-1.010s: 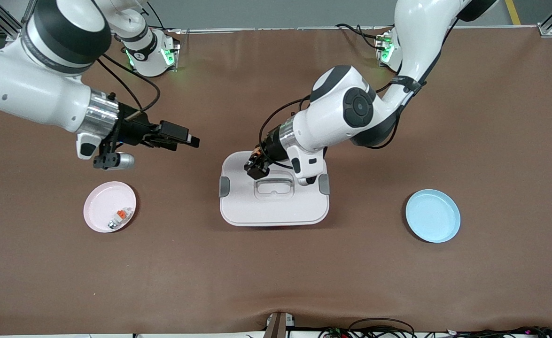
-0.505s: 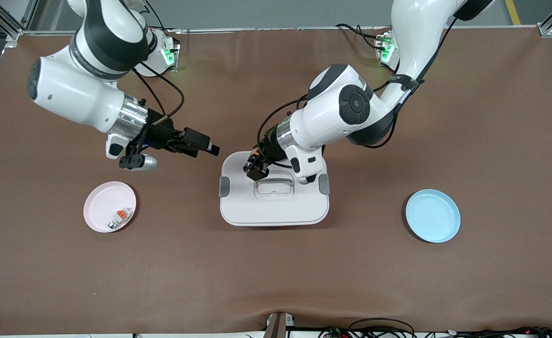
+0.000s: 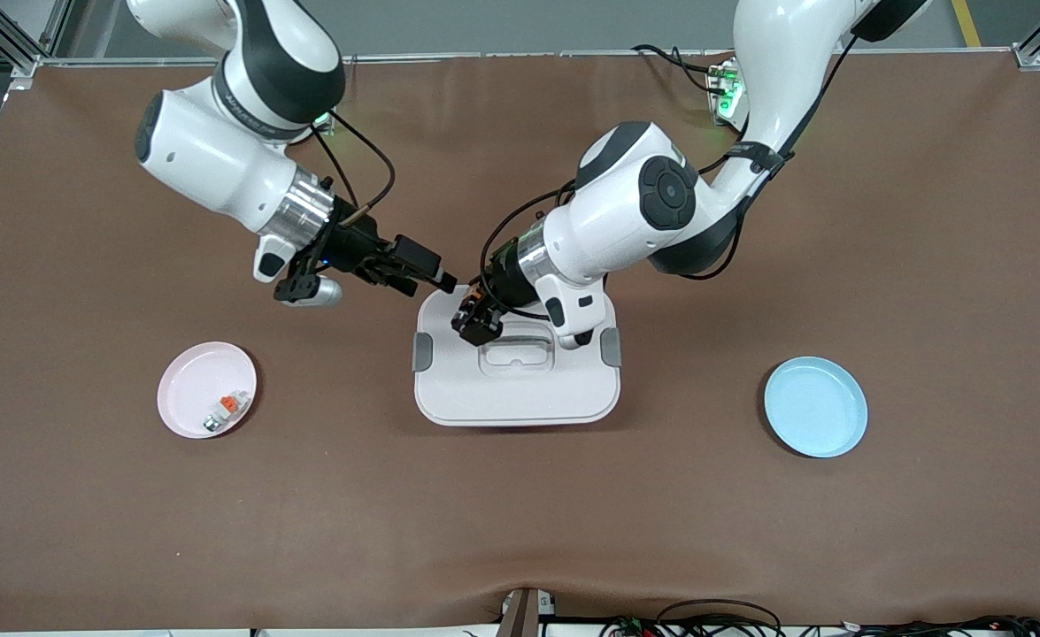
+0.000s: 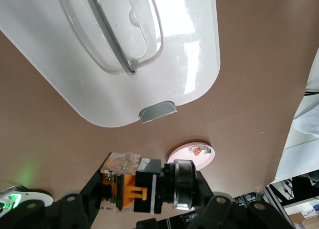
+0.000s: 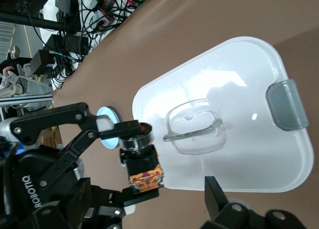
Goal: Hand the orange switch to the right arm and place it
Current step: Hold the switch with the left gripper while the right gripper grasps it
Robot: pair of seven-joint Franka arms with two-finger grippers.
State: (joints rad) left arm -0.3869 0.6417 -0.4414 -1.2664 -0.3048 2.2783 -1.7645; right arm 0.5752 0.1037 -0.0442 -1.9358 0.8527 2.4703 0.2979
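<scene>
We see the left gripper [image 3: 473, 318] clamped on the orange switch [image 4: 142, 184], held up over the white lidded box [image 3: 516, 389]. The right gripper [image 3: 435, 279], fingers spread wide and empty, hangs at about ten o'clock of the switch, just beside it, over the box's edge.
</scene>
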